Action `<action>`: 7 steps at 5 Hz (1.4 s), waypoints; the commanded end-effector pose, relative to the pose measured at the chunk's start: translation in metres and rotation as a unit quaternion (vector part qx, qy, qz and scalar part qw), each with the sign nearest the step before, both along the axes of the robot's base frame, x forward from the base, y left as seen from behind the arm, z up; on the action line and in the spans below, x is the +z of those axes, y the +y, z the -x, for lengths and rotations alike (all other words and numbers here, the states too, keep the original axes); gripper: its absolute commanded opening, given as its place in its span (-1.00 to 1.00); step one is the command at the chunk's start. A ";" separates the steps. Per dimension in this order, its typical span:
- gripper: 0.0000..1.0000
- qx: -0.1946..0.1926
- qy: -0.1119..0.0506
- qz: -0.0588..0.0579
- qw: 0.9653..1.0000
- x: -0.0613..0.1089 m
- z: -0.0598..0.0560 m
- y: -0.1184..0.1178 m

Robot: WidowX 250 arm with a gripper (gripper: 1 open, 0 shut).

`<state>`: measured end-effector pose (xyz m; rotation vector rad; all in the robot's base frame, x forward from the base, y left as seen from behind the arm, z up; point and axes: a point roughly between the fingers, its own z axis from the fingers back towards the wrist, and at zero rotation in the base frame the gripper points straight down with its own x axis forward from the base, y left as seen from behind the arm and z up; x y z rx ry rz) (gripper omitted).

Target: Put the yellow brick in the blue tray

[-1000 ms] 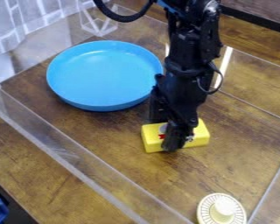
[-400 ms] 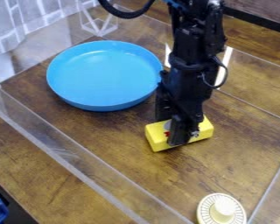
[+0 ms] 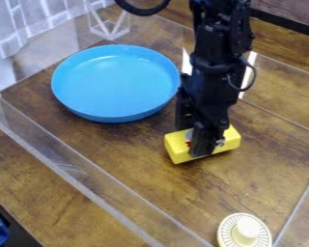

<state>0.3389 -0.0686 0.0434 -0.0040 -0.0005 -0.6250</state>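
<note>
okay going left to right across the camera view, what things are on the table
blue tray → yellow brick, with the gripper shut on it from above → round cream disc at the bottom edge.

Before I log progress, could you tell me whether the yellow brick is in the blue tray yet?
Not yet. The yellow brick is right of the blue tray, with the hand shut on it.

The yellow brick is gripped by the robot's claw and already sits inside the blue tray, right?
Not quite. The camera view shows the gripper shut on the yellow brick, but the brick is beside the blue tray, not inside it.
</note>
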 end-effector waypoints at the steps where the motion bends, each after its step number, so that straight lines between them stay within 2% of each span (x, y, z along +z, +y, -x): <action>1: -1.00 0.008 -0.041 0.014 0.999 0.028 -0.013 0.002; 4: -1.00 0.025 -0.031 0.033 0.999 0.022 -0.024 0.006; 7: -1.00 0.003 -0.021 0.030 0.999 0.017 -0.031 -0.004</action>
